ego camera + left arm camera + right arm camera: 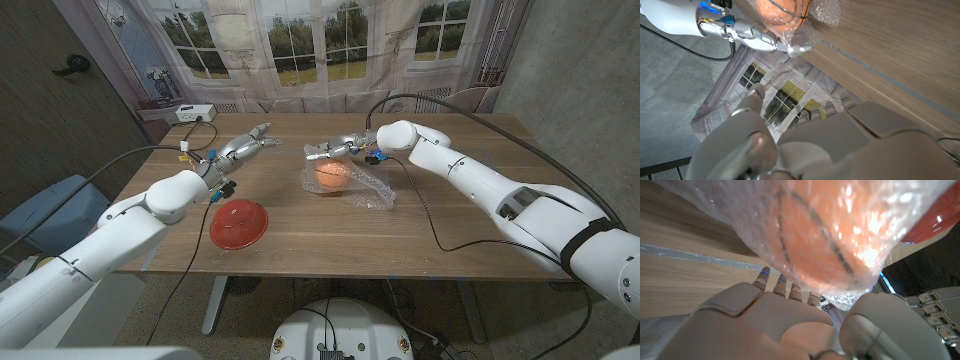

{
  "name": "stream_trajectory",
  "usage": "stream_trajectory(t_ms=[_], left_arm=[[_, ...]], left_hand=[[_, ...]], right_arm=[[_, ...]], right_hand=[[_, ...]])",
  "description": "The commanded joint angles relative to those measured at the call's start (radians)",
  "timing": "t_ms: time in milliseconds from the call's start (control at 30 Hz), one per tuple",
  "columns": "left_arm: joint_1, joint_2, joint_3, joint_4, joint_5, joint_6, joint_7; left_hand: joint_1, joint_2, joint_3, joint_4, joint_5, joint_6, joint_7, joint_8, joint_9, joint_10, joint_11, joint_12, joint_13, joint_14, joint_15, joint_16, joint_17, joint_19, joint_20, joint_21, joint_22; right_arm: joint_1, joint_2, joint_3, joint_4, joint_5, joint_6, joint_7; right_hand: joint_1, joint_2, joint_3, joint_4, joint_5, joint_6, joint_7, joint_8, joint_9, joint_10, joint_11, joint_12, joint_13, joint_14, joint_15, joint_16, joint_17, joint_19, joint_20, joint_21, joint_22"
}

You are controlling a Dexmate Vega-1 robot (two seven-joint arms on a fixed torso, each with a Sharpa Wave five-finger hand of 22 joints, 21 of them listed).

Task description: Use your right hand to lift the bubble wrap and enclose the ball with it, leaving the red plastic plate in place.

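We see the right hand [345,150] open by the bubble wrap [368,188], which lies over the orange ball [331,174] near the middle of the table [450,215]. The red plastic plate [238,222] lies toward the front edge, left of the ball. Our left hand [243,147] hovers empty, fingers extended, toward the far edge.
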Motion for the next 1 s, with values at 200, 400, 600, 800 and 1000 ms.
stream_trajectory(t_ms=[200,400,600,800,1000], left_arm=[[-0.002,-0.008,-0.006,0.031,-0.016,-0.041,-0.013],[0.007,-0.044,-0.014,0.061,-0.024,-0.097,0.009],[0.026,-0.113,-0.026,0.089,-0.017,-0.159,0.082],[0.025,-0.179,-0.028,0.153,-0.049,-0.248,0.091],[0.015,-0.199,-0.03,0.214,-0.103,-0.304,0.043]], left_hand=[[0.003,0.017,0.006,-0.002,0.0,-0.056,0.005,0.0,0.001,-0.052,0.005,-0.002,0.001,-0.082,0.01,-0.002,0.002,-0.038,0.002,-0.004,0.005],[0.0,0.017,0.003,-0.002,-0.001,-0.064,0.0,-0.003,0.001,-0.052,0.009,-0.001,0.001,-0.084,0.014,-0.002,0.002,-0.033,0.003,-0.002,0.005],[-0.017,0.006,-0.011,0.003,-0.007,-0.072,-0.029,-0.005,0.0,-0.054,0.007,-0.001,0.0,-0.084,0.013,-0.001,0.003,-0.005,0.01,0.009,0.006],[-0.051,-0.008,-0.034,0.016,-0.015,-0.068,-0.061,-0.003,-0.002,-0.047,0.001,0.002,-0.001,-0.082,0.008,0.002,0.005,0.007,0.006,0.014,0.006],[-0.082,-0.013,-0.051,0.032,-0.018,-0.055,-0.076,0.001,-0.004,-0.042,-0.004,0.003,-0.003,-0.08,0.003,0.004,0.007,0.003,0.003,0.012,0.006]], right_arm=[[-0.001,0.048,0.093,0.142,0.277,0.123,-0.064],[0.0,0.085,0.141,0.225,0.392,0.165,-0.055],[-0.006,0.102,0.183,0.26,0.478,0.178,-0.05],[-0.04,0.09,0.224,0.217,0.54,0.174,-0.072],[-0.079,0.082,0.27,0.169,0.614,0.143,-0.098]], right_hand=[[-0.018,0.01,-0.02,0.004,0.019,0.019,0.007,0.018,-0.001,0.009,0.007,0.009,-0.002,-0.015,0.006,0.011,-0.007,-0.058,0.002,-0.026,0.003],[-0.043,0.058,-0.017,0.015,0.029,0.042,-0.009,0.024,-0.002,0.021,-0.003,0.016,-0.005,-0.017,-0.019,0.018,-0.014,-0.034,-0.003,-0.031,0.005],[-0.046,0.078,-0.014,0.014,0.032,0.041,-0.019,0.022,-0.003,0.022,-0.014,0.016,-0.006,-0.016,-0.027,0.02,-0.02,-0.019,-0.004,-0.032,0.005],[-0.044,0.093,-0.011,0.009,0.034,0.041,-0.032,0.021,-0.003,0.024,-0.026,0.016,-0.008,-0.018,-0.037,0.02,-0.028,0.002,-0.005,-0.032,0.005],[-0.039,0.106,-0.011,0.002,0.035,0.041,-0.041,0.018,-0.005,0.023,-0.045,0.015,-0.012,-0.018,-0.034,0.019,-0.042,0.043,-0.017,-0.029,0.004]])
